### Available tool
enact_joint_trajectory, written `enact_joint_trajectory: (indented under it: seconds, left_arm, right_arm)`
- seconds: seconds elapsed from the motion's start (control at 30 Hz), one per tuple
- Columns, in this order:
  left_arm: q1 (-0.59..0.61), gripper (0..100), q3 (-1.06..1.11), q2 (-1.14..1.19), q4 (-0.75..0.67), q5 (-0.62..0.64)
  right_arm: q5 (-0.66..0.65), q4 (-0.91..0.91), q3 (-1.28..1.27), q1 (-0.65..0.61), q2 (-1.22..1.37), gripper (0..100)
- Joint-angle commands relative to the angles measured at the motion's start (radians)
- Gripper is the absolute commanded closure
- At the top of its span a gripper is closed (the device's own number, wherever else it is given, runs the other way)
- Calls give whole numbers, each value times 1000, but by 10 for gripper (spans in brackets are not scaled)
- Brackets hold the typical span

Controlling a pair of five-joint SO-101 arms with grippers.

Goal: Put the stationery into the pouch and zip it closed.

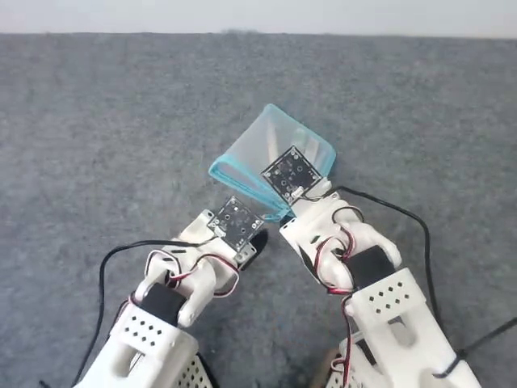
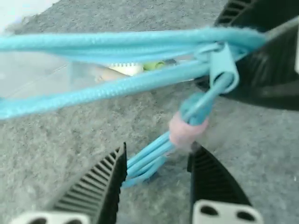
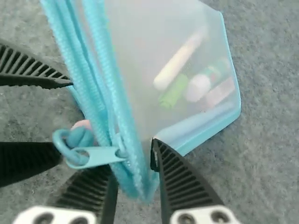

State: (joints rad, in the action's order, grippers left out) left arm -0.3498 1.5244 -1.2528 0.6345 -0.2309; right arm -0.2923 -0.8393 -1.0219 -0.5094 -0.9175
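Observation:
A translucent pouch (image 1: 271, 149) with a blue zipper edge lies on the grey mat. Inside it I see stationery (image 3: 180, 60): a white pen, a green piece and some smaller items. My right gripper (image 3: 133, 163) is shut on the pouch's zipper end (image 1: 281, 212). The zipper slider (image 2: 219, 65) sits at that end, and the two zipper tapes (image 2: 117, 46) gape apart beyond it. A blue cord pull with a pink bead (image 2: 184, 130) hangs from the slider. My left gripper (image 2: 159, 151) is open, with the cord between its fingers but not clamped.
Grey carpet-like mat (image 1: 97, 121) covers the table, with open room to the left, right and behind the pouch. Both arms meet near the middle front, and black cables (image 1: 412, 218) trail from them.

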Motion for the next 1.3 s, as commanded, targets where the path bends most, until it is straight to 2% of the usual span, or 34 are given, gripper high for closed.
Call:
enact_joint_trajectory:
  seconds: [0.0,0.43,0.73,0.9,1.0,1.17,1.27]
  left_arm:
    - [-12,797,-51,2,-21,-3]
    - [-21,746,-85,2,-17,77]
    - [-20,714,-162,-2,144,86]
    - [-12,713,-159,0,100,100]
    - [-15,710,-159,0,123,101]
    - [23,628,-159,-2,152,109]
    - [38,615,-157,-2,184,101]
  right_arm:
    - [20,-8,11,-21,-10,992]
    - [17,-8,8,-21,-8,992]
    - [15,16,-12,-18,-8,992]
    - [15,13,-12,-21,-8,992]
    - [15,15,-12,-15,-8,992]
    - [15,15,-12,-13,-8,992]
    - [15,15,-12,-13,-8,992]
